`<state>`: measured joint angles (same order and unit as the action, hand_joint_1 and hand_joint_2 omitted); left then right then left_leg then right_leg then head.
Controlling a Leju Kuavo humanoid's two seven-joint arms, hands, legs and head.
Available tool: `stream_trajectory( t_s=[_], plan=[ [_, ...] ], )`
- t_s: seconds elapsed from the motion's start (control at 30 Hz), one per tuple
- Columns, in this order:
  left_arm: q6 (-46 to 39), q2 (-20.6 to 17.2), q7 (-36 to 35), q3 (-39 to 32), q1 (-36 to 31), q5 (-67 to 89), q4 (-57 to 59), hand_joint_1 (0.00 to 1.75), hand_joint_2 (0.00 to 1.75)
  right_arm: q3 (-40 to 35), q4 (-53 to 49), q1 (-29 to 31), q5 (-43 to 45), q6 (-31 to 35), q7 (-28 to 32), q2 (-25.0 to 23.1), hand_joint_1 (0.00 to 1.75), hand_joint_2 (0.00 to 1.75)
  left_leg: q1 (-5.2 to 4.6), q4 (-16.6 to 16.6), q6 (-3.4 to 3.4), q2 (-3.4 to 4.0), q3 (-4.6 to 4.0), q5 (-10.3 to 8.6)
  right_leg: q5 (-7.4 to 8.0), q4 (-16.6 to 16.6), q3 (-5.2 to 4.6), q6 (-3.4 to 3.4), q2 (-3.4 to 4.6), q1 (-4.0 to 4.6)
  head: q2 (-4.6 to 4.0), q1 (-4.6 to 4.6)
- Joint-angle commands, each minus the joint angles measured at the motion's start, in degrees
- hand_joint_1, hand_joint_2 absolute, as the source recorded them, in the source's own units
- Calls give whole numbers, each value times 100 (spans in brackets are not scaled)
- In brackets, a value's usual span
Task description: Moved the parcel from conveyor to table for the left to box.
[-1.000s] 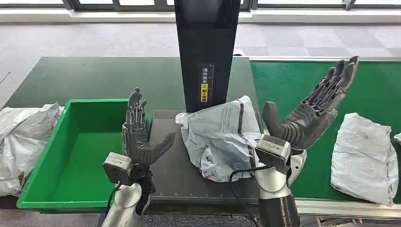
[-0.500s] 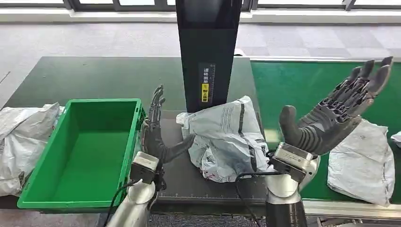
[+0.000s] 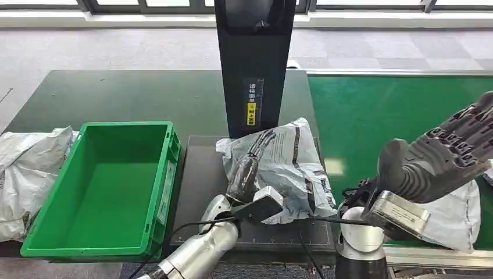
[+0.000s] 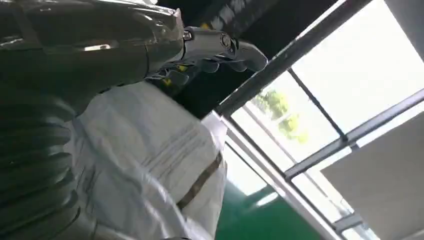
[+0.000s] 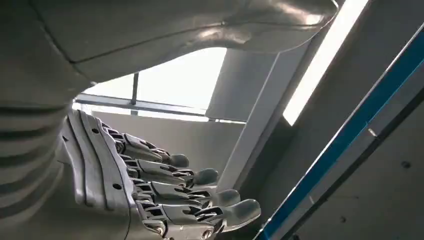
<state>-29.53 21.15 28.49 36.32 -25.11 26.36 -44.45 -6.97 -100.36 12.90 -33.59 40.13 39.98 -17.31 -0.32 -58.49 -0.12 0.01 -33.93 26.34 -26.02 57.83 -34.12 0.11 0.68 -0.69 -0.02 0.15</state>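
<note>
A: Head view first. Where does the parcel point(image 3: 279, 168) sit?

B: Centre of the frame, crumpled on the dark scale platform point(image 3: 200, 186), its far edge against the black post point(image 3: 254, 64). That platform lies between the green crate point(image 3: 104, 186) at lower left and the green conveyor point(image 3: 383, 110) at right, so the parcel is off the belt and within the left arm's reach.

A: And the left hand point(image 3: 249, 165)?

B: It lies on the parcel's near-left face, fingers stretched up along the plastic. Touching, but no closed grip shows; likely placed there to gather the bag for the crate.

A: Right hand point(image 3: 442, 157)?

B: Right edge of the frame, raised over the conveyor, fingers spread, holding nothing. Probably parked there to stay out of the left arm's way. A second bag point(image 3: 459, 212) lies under it on the belt; more bags point(image 3: 26, 171) sit at far left beside the crate.

A: Left wrist view?

B: The parcel point(image 4: 150, 170) fills the lower left; fingers point(image 4: 220, 47) extend straight above it at upper centre, not curled around it.

A: Right wrist view?

B: The right hand's fingers point(image 5: 195, 195) at lower centre, apart and extended, with only ceiling behind them.
</note>
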Motion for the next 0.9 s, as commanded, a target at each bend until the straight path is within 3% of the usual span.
stream_trajectory(
  t_s=[0.03, 0.57, 0.9],
  plan=[
    [-10, -115, -348, 1307, -562, -26, 1306, 0, 175, 286, -16, -517, 32, -13, 2, -269, 0, 175, 8, 12, -7, -16, 16, -1, -3, -15, 23, -3, -19, 8, 0, 2],
    [632, -115, -1343, 2396, -766, 445, 1904, 0, 175, 265, 259, -356, 148, -13, 2, -269, 0, 175, 6, 13, -6, -6, 16, -1, -1, -14, 22, -3, -9, 6, 0, 2],
    [632, -115, -1343, 2396, -766, 445, 1904, 0, 175, 265, 259, -356, 148, -13, 2, -269, 0, 175, 8, 15, -8, -6, 17, -2, 1, -17, 24, -4, -11, 8, 0, 0]
  ],
)
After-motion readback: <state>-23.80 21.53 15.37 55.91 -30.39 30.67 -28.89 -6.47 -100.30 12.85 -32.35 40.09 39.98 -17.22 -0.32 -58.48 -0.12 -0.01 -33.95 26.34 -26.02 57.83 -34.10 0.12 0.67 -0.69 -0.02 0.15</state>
